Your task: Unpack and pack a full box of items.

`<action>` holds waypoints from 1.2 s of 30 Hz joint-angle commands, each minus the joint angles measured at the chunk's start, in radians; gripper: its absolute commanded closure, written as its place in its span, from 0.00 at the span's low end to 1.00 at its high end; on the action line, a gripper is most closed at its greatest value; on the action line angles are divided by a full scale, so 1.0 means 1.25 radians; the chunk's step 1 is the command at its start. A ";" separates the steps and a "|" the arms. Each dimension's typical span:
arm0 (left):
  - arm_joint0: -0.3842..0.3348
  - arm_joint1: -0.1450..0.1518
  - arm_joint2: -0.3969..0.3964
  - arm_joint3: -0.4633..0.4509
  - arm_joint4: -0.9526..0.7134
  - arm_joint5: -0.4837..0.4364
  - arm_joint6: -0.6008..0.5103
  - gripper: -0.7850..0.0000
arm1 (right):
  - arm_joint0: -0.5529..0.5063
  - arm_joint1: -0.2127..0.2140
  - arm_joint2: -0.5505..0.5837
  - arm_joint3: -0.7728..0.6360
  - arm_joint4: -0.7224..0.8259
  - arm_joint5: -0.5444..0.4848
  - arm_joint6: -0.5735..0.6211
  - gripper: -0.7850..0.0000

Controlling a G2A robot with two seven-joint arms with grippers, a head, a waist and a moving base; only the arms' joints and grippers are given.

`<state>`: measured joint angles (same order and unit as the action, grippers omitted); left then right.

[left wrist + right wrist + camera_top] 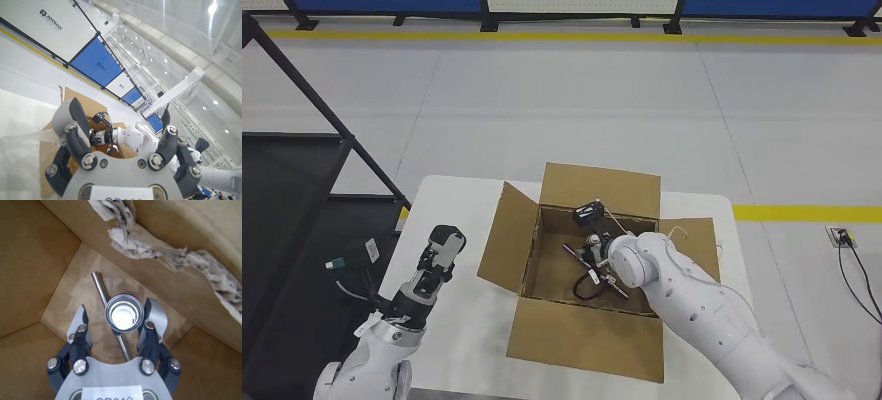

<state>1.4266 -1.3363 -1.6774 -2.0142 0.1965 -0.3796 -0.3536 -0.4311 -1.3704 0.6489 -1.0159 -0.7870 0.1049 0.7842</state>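
One can (123, 315) upright in box (28, 256), right end effector (117, 309) released astride it; unpacking, I judge: next clench, lift straight.

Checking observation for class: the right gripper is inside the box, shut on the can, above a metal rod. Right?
No: the right wrist view shows the right gripper open, fingers either side of the can. It is inside the box, above the rod.

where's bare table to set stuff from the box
White table is bare between the box's left flap and the left jaws, and at its far left corner. Inside the box it's crowded: right jaws around the can, plus a rod.
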 commanded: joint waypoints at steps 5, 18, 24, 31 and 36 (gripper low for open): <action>0.000 0.000 0.000 0.000 0.000 0.000 0.000 0.00 | -0.005 -0.005 0.008 -0.011 -0.032 0.027 -0.006 1.00; 0.000 0.000 0.000 0.000 0.000 0.000 0.000 0.00 | -0.141 0.070 0.177 -0.392 -0.165 0.008 0.144 1.00; 0.000 0.000 0.000 0.000 0.000 0.000 0.000 0.00 | -0.288 0.118 0.337 -0.662 -0.292 0.047 0.242 1.00; 0.000 0.000 0.000 0.000 0.000 0.000 0.000 0.00 | -0.466 0.151 0.562 -0.852 -0.337 0.073 0.285 1.00; 0.000 0.000 0.000 0.000 0.000 0.000 0.000 0.00 | -0.572 0.160 0.691 -0.898 -0.307 0.077 0.272 1.00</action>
<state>1.4266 -1.3363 -1.6774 -2.0142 0.1965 -0.3796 -0.3536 -1.1185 -1.1716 1.4782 -2.1314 -1.1790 0.2044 1.1245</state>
